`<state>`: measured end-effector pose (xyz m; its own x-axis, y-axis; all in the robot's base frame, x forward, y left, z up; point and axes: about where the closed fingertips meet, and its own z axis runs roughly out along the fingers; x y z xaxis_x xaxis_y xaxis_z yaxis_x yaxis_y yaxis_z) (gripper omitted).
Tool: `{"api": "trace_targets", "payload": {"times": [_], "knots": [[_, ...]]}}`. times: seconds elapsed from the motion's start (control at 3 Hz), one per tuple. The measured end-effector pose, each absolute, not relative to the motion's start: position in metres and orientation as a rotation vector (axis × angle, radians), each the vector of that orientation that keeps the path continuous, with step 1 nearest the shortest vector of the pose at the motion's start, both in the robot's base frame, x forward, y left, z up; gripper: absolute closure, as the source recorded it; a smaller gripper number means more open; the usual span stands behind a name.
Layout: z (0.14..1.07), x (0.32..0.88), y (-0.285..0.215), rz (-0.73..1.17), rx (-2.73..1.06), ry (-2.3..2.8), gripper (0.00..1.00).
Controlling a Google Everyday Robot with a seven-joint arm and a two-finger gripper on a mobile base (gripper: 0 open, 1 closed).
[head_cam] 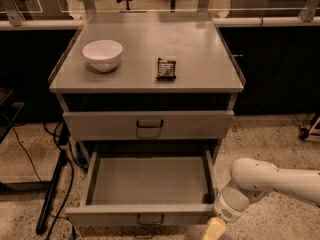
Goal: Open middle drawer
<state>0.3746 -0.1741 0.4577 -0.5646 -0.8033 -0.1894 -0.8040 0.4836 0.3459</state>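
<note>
Grey metal middle drawer (150, 184): painted sheet metal, matt, smooth inside; small dark pull handle (150, 218) on its front, duller, finish hard to read; grey metal cabinet top (200, 59): same matt paint, faint sheen; round white bowl (102, 54): glossy, ceramic look; small dark snack packet (166, 68): slightly shiny wrapper; speckled floor (270, 134): stone-like, smooth; white arm shell (270, 176): smooth satin plastic; gripper (215, 229) at bottom edge, beside the drawer's right front corner: pale yellowish, matt.
</note>
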Motion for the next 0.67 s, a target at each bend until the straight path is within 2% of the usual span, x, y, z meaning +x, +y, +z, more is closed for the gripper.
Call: {"api": "trace_targets", "payload": {"times": [0.67], "knots": [[0.4705,0.3538,-0.1931,0.618,-1.410,2.746,0.00]]}}
